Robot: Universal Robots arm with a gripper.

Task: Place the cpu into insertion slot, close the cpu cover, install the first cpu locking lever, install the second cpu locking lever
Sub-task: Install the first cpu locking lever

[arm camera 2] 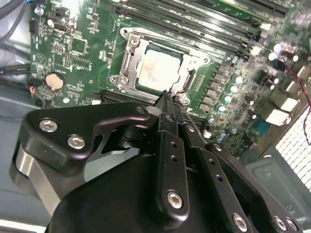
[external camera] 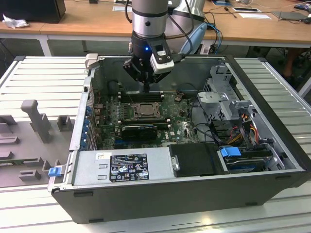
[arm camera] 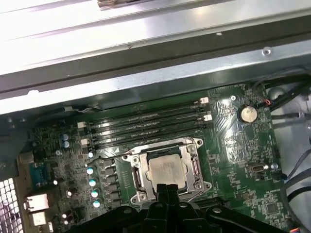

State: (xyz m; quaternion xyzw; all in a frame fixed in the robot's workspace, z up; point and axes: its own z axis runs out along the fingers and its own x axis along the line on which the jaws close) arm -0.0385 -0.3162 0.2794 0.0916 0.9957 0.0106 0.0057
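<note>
At the insertion slot point(external camera: 142, 109), the main hazard is a misdirected push. The fingertips are narrow, so a tip coming down off-line could skid off the slot's metal rim onto the surrounding board point(arm camera 2: 73, 53), or load the cpu cover point(arm camera 2: 138, 46) unevenly. The cover appears lowered. Whether the levers are latched cannot be determined. The gripper point(arm camera 2: 167, 97) has its jaws closed together and carries nothing. The cpu point(arm camera 2: 158, 68) lies flat in the slot, beyond the tips, which hover well above the slot's rim.
</note>
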